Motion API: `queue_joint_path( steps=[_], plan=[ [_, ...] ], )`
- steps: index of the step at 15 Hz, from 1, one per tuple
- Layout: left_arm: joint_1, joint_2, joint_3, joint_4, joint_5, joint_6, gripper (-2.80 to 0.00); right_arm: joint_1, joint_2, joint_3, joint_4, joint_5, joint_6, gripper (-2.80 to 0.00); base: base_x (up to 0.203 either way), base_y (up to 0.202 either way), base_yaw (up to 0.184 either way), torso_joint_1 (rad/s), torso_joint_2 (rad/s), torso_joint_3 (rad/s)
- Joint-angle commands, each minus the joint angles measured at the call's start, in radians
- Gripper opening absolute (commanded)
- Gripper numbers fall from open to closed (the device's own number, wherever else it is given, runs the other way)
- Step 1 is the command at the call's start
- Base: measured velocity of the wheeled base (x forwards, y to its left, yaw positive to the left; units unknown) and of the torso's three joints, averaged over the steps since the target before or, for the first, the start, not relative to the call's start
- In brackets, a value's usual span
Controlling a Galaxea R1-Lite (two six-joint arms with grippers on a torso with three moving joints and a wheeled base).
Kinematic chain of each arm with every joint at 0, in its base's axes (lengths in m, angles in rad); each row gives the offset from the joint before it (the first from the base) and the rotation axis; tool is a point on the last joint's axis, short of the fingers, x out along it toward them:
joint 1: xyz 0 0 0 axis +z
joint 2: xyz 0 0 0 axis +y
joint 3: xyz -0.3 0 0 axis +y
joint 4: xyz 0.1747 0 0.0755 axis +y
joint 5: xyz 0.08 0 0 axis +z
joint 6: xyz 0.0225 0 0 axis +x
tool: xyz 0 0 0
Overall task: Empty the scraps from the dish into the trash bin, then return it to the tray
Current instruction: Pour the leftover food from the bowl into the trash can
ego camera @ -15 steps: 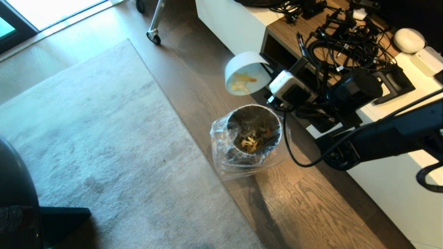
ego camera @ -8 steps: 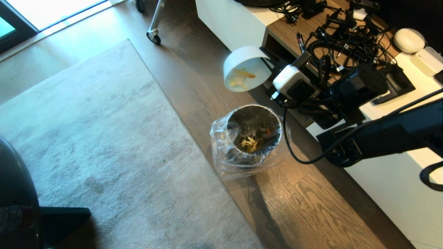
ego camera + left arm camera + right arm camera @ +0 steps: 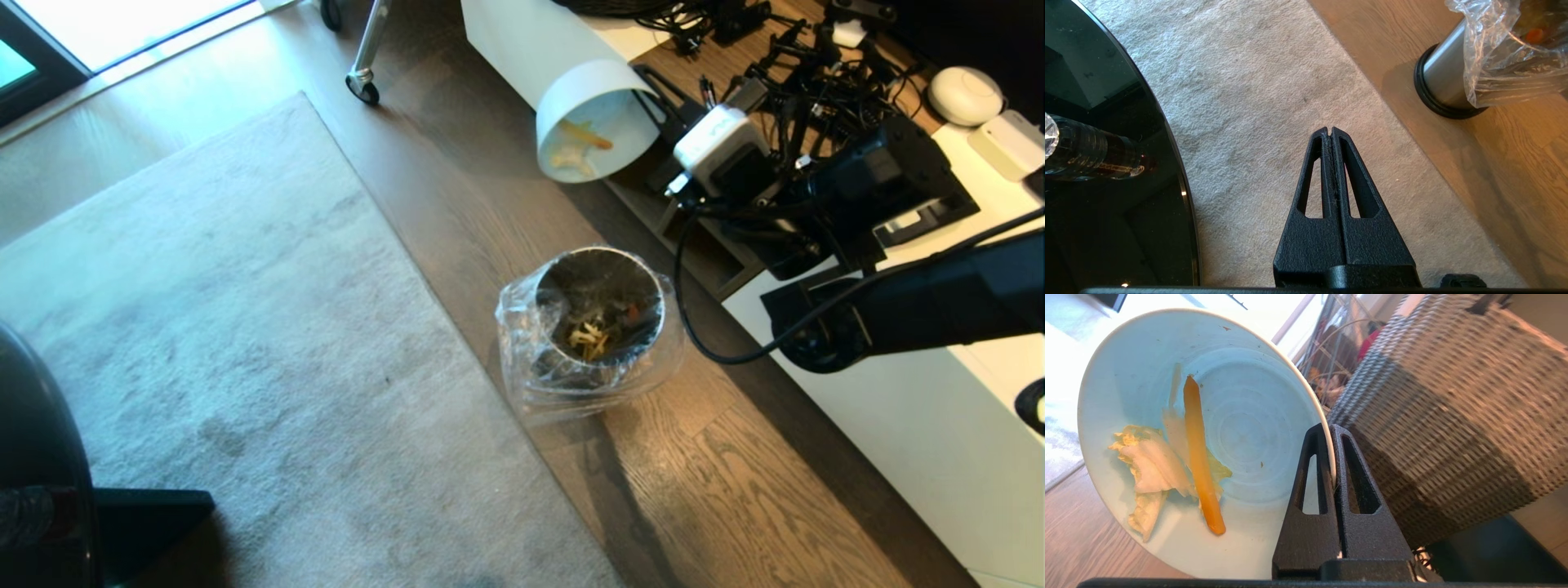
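The right claw (image 3: 1331, 430) is clamped on the rim of the bowl (image 3: 594, 122), tipped on its side in the air, well above and beyond the bin (image 3: 598, 314). Scraps (image 3: 1180, 465) cling inside. The left claw (image 3: 1331, 131) hangs pinched together over the rug (image 3: 1274, 81).

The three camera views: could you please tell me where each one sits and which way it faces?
Head view: up on the robot, looking down at floor, rug, trash bin and tilted dish; right arm shows.
Left wrist view: behind the shut left gripper, facing the rug.
Right wrist view: behind the right gripper, pinching the dish rim, scraps inside.
Shared: bin in head and left wrist; dish in head and right wrist.
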Motion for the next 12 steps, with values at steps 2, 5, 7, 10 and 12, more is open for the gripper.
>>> queue_joint_path(
  steps=[2,5,7,10,12],
  plan=[
    [0.0,0.0,0.0,0.0,0.0,-0.001,-2.8,-0.003,-0.016,-0.036,-0.045,0.002,0.012,-2.8,0.0,0.0,0.0,0.0,0.0,0.0],
    [0.0,0.0,0.0,0.0,0.0,-0.001,-2.8,-0.002,-0.039,-0.026,-0.045,0.023,0.031,-2.8,0.0,0.0,0.0,0.0,0.0,0.0],
    [0.0,0.001,0.0,0.0,0.0,-0.001,-2.8,-0.003,-0.039,0.022,-0.045,0.032,0.035,-2.8,0.0,0.0,0.0,0.0,0.0,0.0],
    [0.0,0.0,0.0,0.0,0.0,-0.001,-2.8,-0.013,-0.006,0.143,-0.045,0.035,0.006,-2.8,0.0,0.0,0.0,0.0,0.0,0.0],
    [0.0,0.0,0.0,0.0,0.0,-0.001,-2.8,-0.018,0.018,0.193,-0.045,0.036,-0.115,-2.8,0.0,0.0,0.0,0.0,0.0,0.0]
  ],
)
